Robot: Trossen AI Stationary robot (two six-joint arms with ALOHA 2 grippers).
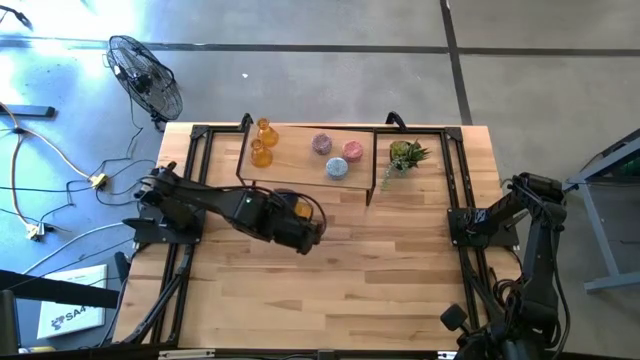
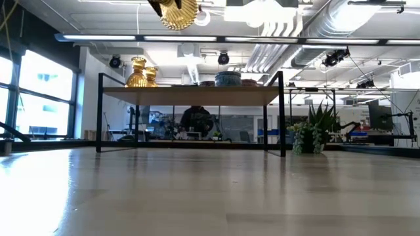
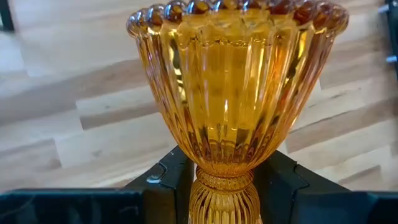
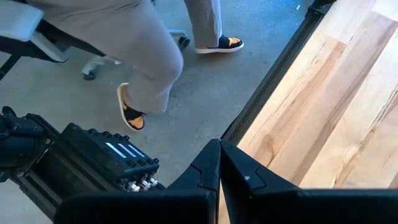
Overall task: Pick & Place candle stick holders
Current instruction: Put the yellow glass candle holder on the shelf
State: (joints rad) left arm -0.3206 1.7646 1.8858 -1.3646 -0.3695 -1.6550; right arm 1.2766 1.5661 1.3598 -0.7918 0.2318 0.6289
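My left gripper (image 1: 300, 218) is shut on an amber ribbed glass candle stick holder (image 3: 233, 87), high above the middle of the table; the holder also shows at the top of the low view (image 2: 174, 13). Two more amber holders (image 1: 262, 140), two pink ones (image 1: 322, 144) and a light blue one (image 1: 337, 167) stand on their bases on a low wooden shelf (image 1: 300, 170) at the far middle. My right gripper (image 4: 219, 168) is shut and empty at the table's right edge. My left gripper pinches the holder's narrow neck (image 3: 224, 182), just below the wide scalloped cup, between its two fingers (image 3: 171, 183). The cup stands out beyond the fingertips, along the fingers. The holder is lifted clear of the table.
A spiky green potted plant (image 1: 405, 155) stands right of the shelf. Black frame rails (image 1: 185, 200) run along the table's left and right sides. A floor fan (image 1: 145, 75) stands beyond the far left corner. A person's legs (image 4: 149, 68) show on the floor past the near edge.
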